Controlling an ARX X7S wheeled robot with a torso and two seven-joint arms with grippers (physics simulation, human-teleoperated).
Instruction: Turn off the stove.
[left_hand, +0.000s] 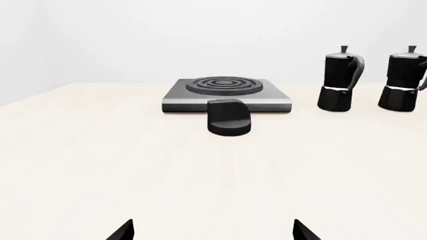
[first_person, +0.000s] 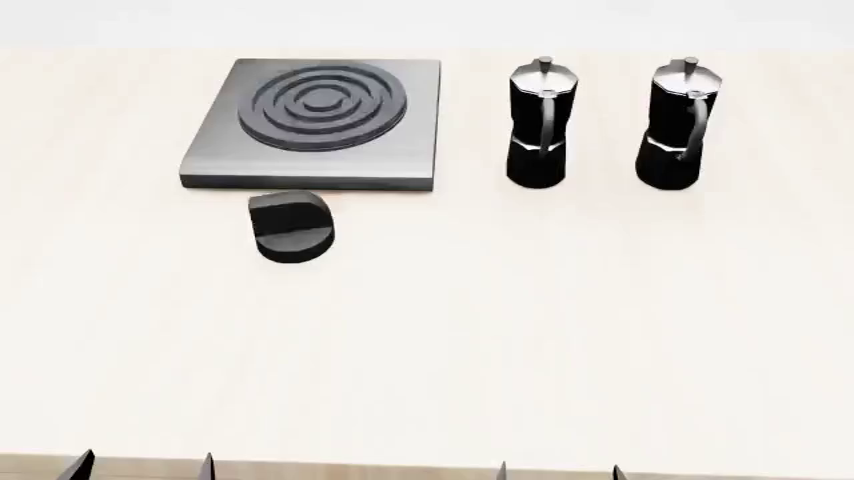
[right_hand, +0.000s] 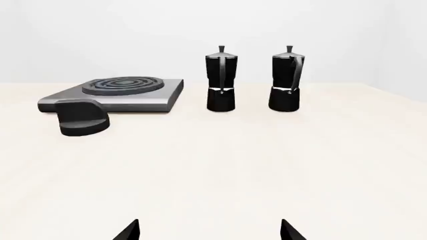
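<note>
The stove is a flat grey square plate with a ringed round burner, lying at the back left of the table. Its black round knob with a raised bar sits on the table just in front of the plate. The stove and knob lie straight ahead in the left wrist view, and the stove and knob off to one side in the right wrist view. My left gripper and right gripper hang at the near table edge, both open and empty, far from the knob.
Two tall black-and-silver moka pots stand upright to the right of the stove. The pale tabletop stretches between my grippers and the stove. Its near edge runs along the bottom of the head view.
</note>
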